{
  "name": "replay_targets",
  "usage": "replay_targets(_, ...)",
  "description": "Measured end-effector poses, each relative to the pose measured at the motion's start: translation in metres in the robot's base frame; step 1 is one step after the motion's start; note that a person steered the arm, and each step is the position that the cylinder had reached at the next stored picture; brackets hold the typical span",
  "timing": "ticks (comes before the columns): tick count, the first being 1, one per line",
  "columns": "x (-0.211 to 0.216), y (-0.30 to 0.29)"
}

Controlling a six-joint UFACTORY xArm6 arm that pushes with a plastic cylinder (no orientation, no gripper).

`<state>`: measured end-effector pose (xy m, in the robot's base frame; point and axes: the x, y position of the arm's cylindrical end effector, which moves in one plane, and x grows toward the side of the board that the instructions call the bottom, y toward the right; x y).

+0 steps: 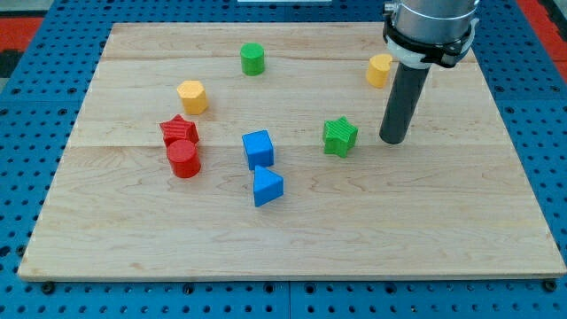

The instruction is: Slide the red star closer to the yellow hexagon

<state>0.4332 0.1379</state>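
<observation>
Eight small coloured plastic blocks spread over a pale wooden board (292, 244) on a blue pegboard surface (27, 159). No fingers on this rig, so nothing open, closed or gripping: only a straight dark rod, with my tip (393, 141) resting on the board at the view's right. Just to the tip's left, close but apart: green star-shaped block (339, 136). Above the tip, beside the rod's upper part and partly tucked behind it: yellow rounded block (380, 70), exact shape hard to tell.

Over on the view's left, well apart from the tip: red star-shaped block (179, 131), and directly below it, touching or nearly touching, red cylinder block (184, 159). Up and slightly right of the red star, near but with a clear gap: yellow hexagon block (191, 96). Near the view's top centre: green cylinder block (252, 59), standing alone. Around the middle of the board: blue cube block (258, 149), and just below it, blue triangular block (267, 187), the two very close, contact uncertain. Both blue blocks between the red pair and the green star.
</observation>
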Motion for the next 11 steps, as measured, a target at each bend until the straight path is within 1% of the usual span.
replay_targets(1,0.0,0.0)
replay_targets(2,-0.026,0.025)
replay_targets(3,-0.068,0.088)
replay_targets(4,-0.119,0.15)
replay_targets(5,-0.18,0.162)
replay_targets(7,-0.196,-0.038)
replay_targets(8,-0.202,-0.174)
replay_targets(9,-0.195,-0.293)
replay_targets(10,-0.148,-0.256)
replay_targets(11,-0.149,-0.193)
